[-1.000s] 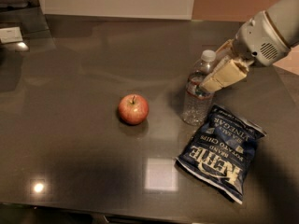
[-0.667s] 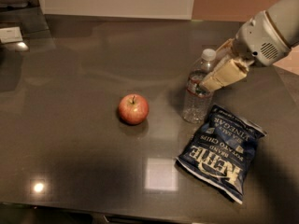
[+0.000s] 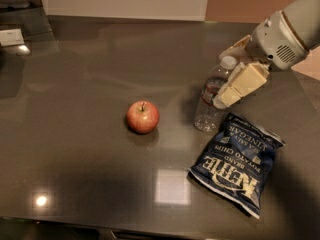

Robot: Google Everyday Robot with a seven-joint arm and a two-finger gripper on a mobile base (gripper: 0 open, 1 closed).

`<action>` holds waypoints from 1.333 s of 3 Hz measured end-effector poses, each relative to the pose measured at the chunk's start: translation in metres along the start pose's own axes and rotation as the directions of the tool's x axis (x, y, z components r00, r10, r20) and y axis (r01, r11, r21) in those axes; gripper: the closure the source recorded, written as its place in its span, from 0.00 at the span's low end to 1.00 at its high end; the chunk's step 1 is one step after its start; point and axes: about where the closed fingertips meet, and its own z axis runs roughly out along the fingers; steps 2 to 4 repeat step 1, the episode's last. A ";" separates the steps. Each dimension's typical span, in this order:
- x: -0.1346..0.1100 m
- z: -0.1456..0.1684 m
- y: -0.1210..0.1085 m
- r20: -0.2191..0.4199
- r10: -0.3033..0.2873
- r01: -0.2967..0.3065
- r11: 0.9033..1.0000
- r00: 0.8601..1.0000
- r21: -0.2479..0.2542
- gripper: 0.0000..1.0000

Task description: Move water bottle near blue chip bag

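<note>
Camera view
Bench: a dark, glossy top [image 3: 75,84] that fills most of the view, with its far edge against a pale wall.
Water bottle: the water bottle [image 3: 206,111] stands upright, right of the bench's middle and closer to the right edge than the left. Its white cap is on.
Blue chip bag: the blue chip bag [image 3: 237,164] lies flat toward the near right corner with its white lettering facing up. Its upper end is just beside the bottle's base; whether the two touch cannot be told.
Gripper: the gripper [image 3: 225,77] is at the bottle's upper half, level with the neck and cap. It comes in from the right edge on a pale arm [image 3: 287,29].
Pincer state: fully open, not clamping the bottle.
Apple: a red apple [image 3: 142,117] sits near the middle of the bench, stem up. It is left of the bottle and apart from it.
Reflections: a square patch of light [image 3: 172,186] lies near the near edge, left of the bag.
</note>
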 end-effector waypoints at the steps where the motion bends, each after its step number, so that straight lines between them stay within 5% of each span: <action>1: 0.000 0.000 0.000 0.000 0.000 0.000 1.000 1.000 0.000 0.00; 4: 0.000 0.000 0.000 0.000 0.000 0.000 1.000 1.000 0.000 0.00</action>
